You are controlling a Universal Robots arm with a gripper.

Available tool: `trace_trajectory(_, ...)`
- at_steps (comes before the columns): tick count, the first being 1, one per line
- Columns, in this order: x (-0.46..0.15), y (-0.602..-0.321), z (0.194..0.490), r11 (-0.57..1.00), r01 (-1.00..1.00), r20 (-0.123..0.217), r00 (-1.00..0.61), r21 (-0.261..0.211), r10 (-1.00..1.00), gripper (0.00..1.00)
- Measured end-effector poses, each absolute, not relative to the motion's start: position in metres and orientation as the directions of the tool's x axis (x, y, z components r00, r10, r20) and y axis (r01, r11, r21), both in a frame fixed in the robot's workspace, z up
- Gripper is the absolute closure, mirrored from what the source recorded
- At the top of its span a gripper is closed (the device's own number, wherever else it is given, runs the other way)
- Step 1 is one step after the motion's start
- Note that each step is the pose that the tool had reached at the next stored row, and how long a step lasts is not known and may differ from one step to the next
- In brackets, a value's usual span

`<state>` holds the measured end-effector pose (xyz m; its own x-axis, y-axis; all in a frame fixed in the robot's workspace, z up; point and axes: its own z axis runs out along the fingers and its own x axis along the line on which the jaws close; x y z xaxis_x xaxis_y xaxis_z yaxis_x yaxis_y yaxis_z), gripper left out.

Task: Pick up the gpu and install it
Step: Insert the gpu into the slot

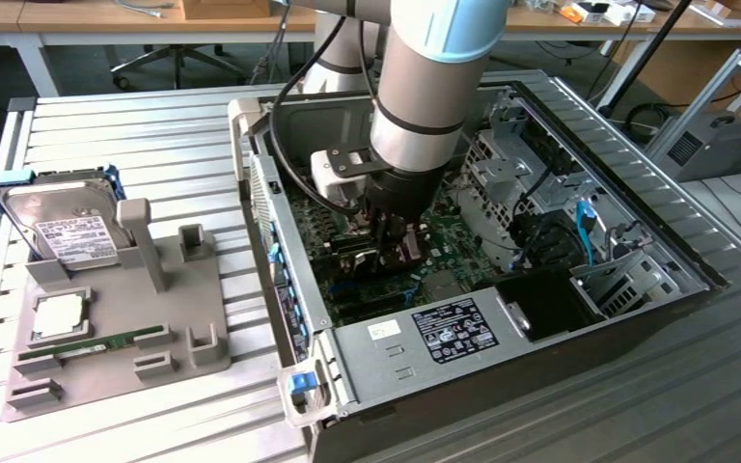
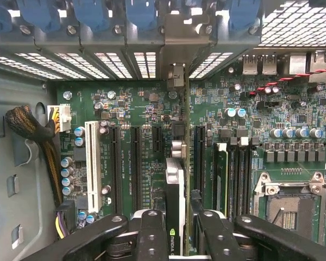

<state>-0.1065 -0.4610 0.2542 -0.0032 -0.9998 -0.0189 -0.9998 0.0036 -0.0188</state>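
The gpu (image 2: 175,204) is a thin dark card seen edge-on, with a green logo near my fingers and a silver end bracket (image 2: 175,73) reaching the case's rear slot openings. My gripper (image 2: 176,239) is shut on it, one black finger (image 2: 152,234) on each side. The card stands on edge over the green motherboard (image 2: 136,106), between long black expansion slots (image 2: 137,168). Whether it sits fully in a slot I cannot tell. In the exterior view the gripper (image 1: 390,249) is low inside the open computer case (image 1: 474,338), holding the gpu (image 1: 373,260) just above the motherboard (image 1: 454,241).
A white slot (image 2: 92,166), a cable bundle (image 2: 32,125), a memory stick in its slot (image 2: 223,174) and the processor socket (image 2: 285,209) surround the card. Outside the case a grey holder (image 1: 126,318) carries a hard drive (image 1: 68,227), a green memory stick (image 1: 94,344) and a processor (image 1: 59,316).
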Motion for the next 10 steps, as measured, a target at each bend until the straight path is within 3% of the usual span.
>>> trace_trajectory(10, -0.1079, -0.4610, 0.2541, 0.004, -1.000, -0.019, -0.003, -0.019, -1.000, 0.73)
